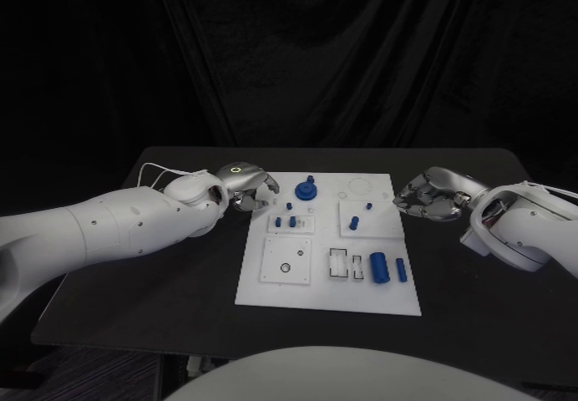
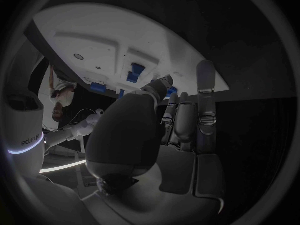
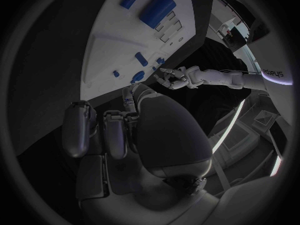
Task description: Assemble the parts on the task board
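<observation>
White task board [image 1: 271, 288] lies between both hands. Left hand [image 1: 245, 187], fingers curled on nothing, hovers at its far-left corner, nearest the upright blue knob [image 1: 306, 191]. Right hand [image 1: 430, 197] hangs likewise curled and unladen off the right edge

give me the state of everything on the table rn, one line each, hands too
left hand: at the board's far left corner, fingers curled, holding nothing
right hand: just off the board's right edge, fingers curled, holding nothing
task board: lies flat mid-table
round blue part: lies flat on the board's far side
large blue cylinder: lies on its side near the right edge
thin blue pin: lies beside the cylinder
</observation>
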Available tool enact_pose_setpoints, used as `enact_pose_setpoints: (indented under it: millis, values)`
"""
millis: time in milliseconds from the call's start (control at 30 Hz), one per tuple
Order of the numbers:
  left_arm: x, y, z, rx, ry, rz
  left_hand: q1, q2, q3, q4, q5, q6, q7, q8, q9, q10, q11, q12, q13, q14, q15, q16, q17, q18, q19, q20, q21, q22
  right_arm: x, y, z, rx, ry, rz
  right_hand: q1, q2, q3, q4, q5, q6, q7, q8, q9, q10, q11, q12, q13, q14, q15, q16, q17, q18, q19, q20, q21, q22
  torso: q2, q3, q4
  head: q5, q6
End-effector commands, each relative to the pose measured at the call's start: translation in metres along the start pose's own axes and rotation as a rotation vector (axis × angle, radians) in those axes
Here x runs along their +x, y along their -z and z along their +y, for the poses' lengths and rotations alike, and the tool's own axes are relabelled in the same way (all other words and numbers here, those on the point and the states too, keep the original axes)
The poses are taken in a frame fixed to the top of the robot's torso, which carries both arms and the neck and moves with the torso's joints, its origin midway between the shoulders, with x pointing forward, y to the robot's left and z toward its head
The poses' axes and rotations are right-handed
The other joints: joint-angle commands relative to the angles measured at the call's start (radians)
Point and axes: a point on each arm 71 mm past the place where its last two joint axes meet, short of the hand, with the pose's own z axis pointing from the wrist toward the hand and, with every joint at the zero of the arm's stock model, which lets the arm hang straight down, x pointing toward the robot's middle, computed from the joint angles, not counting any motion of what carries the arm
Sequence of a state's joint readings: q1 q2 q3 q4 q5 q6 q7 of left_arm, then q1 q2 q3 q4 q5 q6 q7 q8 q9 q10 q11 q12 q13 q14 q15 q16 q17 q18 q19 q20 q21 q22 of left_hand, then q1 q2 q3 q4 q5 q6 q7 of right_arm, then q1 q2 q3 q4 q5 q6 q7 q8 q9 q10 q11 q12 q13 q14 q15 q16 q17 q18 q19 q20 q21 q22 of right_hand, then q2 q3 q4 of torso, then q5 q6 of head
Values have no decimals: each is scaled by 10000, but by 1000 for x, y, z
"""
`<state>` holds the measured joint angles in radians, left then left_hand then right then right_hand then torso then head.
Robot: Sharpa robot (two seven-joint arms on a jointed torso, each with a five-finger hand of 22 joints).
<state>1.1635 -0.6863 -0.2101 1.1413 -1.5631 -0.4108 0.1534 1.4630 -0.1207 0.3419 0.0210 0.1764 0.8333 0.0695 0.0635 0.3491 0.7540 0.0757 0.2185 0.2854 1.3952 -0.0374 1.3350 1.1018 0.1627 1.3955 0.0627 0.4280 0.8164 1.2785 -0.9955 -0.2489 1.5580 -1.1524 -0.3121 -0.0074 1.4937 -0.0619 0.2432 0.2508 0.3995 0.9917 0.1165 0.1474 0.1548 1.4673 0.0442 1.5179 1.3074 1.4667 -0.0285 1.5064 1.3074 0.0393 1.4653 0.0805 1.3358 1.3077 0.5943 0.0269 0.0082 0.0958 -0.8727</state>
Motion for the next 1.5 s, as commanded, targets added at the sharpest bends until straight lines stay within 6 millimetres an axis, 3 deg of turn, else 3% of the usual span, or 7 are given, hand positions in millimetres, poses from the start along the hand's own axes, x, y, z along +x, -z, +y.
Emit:
enact_pose_setpoints:
  millis: [33,233,400,633,733,1167,1500]
  values:
    - [-12,13,2,106,-137,-1304,100,-70,-243,4,-59,-268,-153,8,-192,-518,-32,16,-97,-79,-14,-10,-38,148,74,-40,-502,-426,-10,3,1,-150,-145,-933,108,-36,57,3,78,67,10,53,5,269,-76,-70,1894,825,-43,7,1865,171,40,-38,32,1871,-13,-2,5,38,1]
    - [-26,49,11,88,736,-2528,502,-84,-847,717,-132,-824,-593,10,-672,-1830,-181,123,-504,-2071,33,-1864,-2841,221,-711,62,-2655,-2192,-25,3,5,-83,-77,-1157,121,-70,71,-8,127,80,5,55,4,176,-79,-147,1803,814,-47,-26,1826,173,34,-46,15,1867,-19,-12,18,149,1]
    - [-37,70,8,602,2658,-3674,387,109,-540,1657,1177,562,498,513,-691,184,407,1823,-200,-3990,702,-3531,-4873,173,-2360,830,-3685,-4542,-35,-1,12,-60,51,-1121,242,-123,159,-76,-4,439,-89,274,95,-215,-144,-489,1429,759,-86,-152,1679,216,-58,-73,-189,1811,7,-44,43,324,1]
    - [-39,83,0,1096,8925,-3916,-54,216,-632,2562,2801,820,566,205,-1107,-103,1277,1757,-910,-7712,2012,-5854,-6271,-138,-7098,1802,-3629,-7194,-39,-9,18,-130,629,-929,325,-167,230,-126,-142,378,-119,493,202,-1986,-183,-2129,-296,570,-122,-551,1231,365,-401,-129,-932,1589,57,-268,279,267,1]
    - [-39,82,-2,1450,11505,-4032,-453,741,-1209,2698,2536,372,738,43,-1316,-995,1489,1467,-1294,-9433,2330,-7411,-7395,-231,-7939,1944,-3572,-7498,-39,-14,19,-178,1162,-819,381,-217,286,-146,-230,324,-100,548,232,-2714,-162,-2883,-1038,479,-108,-730,1033,411,-520,-117,-1189,1512,61,-351,383,224,1]
    - [-38,75,-11,2754,15772,-3680,-2246,2488,-3346,2718,1428,-3988,776,-183,-2695,-5006,392,-85,-2380,-13100,1540,-11849,-10484,-646,-11171,818,-3805,-7648,-32,-25,17,-302,3527,-434,706,-611,865,-247,-643,-291,152,582,255,-6588,125,-7842,-5600,230,132,-1215,438,496,-719,76,-1807,1380,164,-702,824,-273,1]
    - [-37,77,-5,2555,16052,-3850,-2635,3528,-4974,2723,378,-5305,226,-296,-3138,-6200,-115,-453,-2486,-13801,887,-12908,-10904,-116,-13069,684,-3991,-7863,-24,-28,19,-333,3976,-187,290,-819,749,-82,-1505,-1006,237,353,124,-7174,560,-10206,-8017,336,425,-931,635,450,-553,333,-1619,1496,277,-1003,1080,-774,1]
